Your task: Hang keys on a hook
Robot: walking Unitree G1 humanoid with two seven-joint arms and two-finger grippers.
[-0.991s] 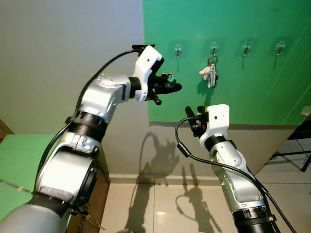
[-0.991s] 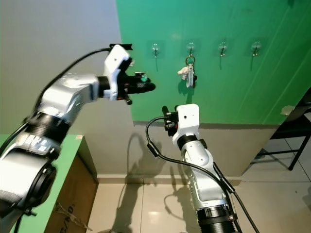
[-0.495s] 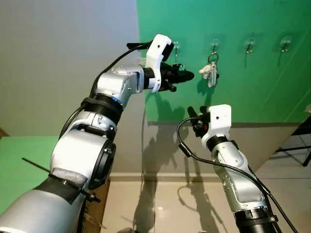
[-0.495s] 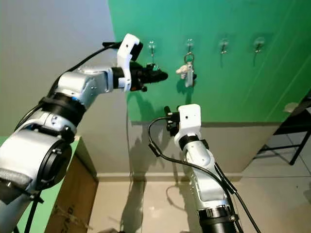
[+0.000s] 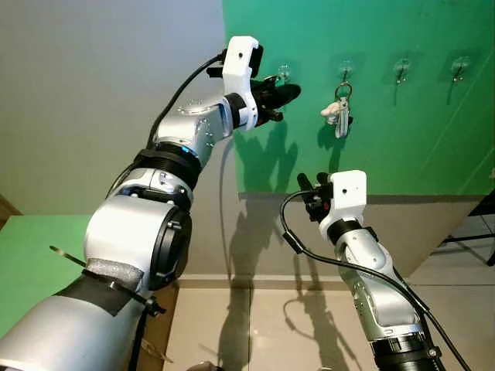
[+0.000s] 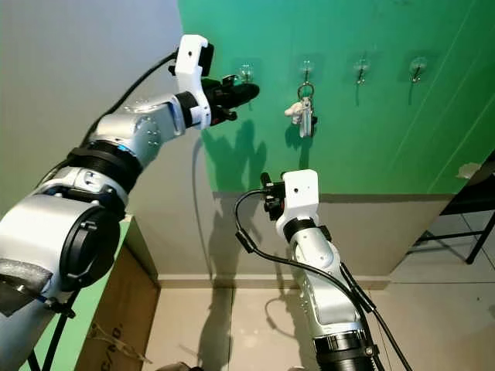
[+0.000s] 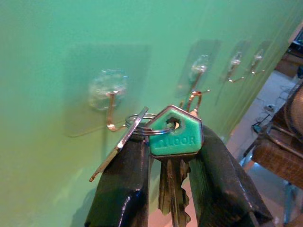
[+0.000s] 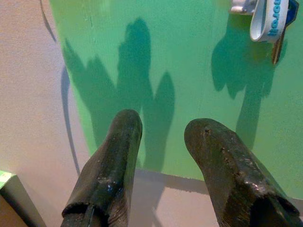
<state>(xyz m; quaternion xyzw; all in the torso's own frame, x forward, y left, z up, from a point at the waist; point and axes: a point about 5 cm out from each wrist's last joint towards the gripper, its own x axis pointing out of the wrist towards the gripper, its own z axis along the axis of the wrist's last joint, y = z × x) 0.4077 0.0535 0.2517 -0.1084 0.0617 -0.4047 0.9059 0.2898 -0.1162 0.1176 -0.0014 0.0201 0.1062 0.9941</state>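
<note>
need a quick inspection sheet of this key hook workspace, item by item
surface: green wall panel with four clear stick-on hooks in a row; grey wall below and to the robot's left.
job's things: keys with a green tag held in the left end effector, ring close to the leftmost hook, not yet on it.
clutter: another key bunch hangs on the second hook.
grippers: left end effector shut on the keys, raised at the leftmost hook; right end effector open, held low, pointing at the wall.
cables: black cable loops off the right wrist; another runs along the left arm.
surroundings: tiled floor, cardboard box at lower left.
</note>
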